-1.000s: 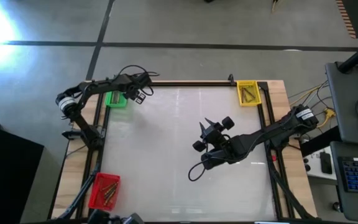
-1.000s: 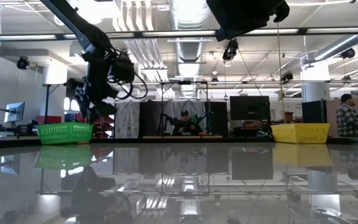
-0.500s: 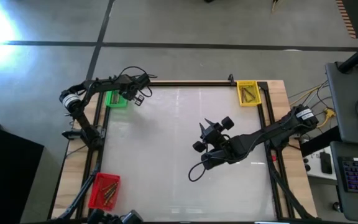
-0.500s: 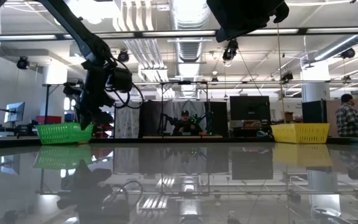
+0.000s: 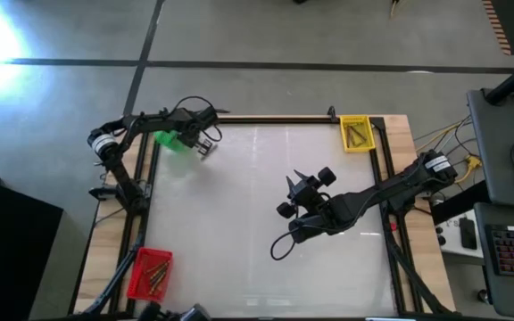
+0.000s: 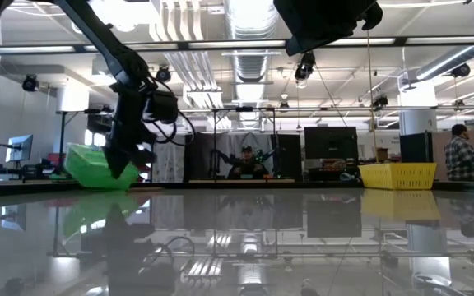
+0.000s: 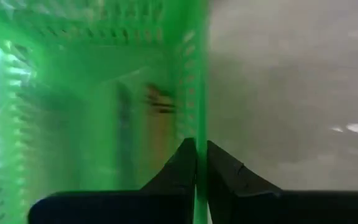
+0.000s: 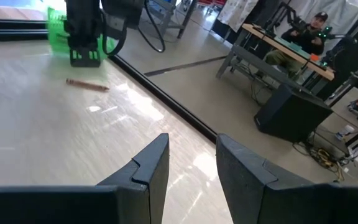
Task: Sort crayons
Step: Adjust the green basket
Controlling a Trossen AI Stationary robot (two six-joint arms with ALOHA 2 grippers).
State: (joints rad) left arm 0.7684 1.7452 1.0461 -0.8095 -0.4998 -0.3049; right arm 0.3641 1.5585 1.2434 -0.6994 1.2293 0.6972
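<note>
The green bin [image 5: 169,140] stands tilted at the table's far left corner, with my left gripper [image 5: 196,143] shut on its wall. In the left wrist view a blurred brownish crayon [image 7: 160,99] shows inside it. One brown crayon [image 8: 87,84] lies on the table beside that gripper. My right gripper [image 5: 300,191] hovers open over the table's middle with nothing between its fingers [image 8: 148,165]. The yellow bin [image 5: 356,133] at the far right and the red bin [image 5: 150,272] at the near left hold crayons. My left gripper pinches the green bin's side wall at its rim [image 7: 199,134], one finger inside the bin and one outside. The fingers come from above, pointing down. In the low view the bin [image 6: 97,168] sits slanted in the hold.
A dark frame rail [image 5: 275,119] runs along the table's far edge, and others run down both sides. The glossy white tabletop [image 5: 239,232] lies bare between the bins but for the one crayon. Beyond the table are desks, monitors and people [image 6: 467,152].
My left gripper has gone down onto the green bin's wall and shut on it. The bin, level on the table before, now stands tipped and has shifted a little toward the table's middle.
</note>
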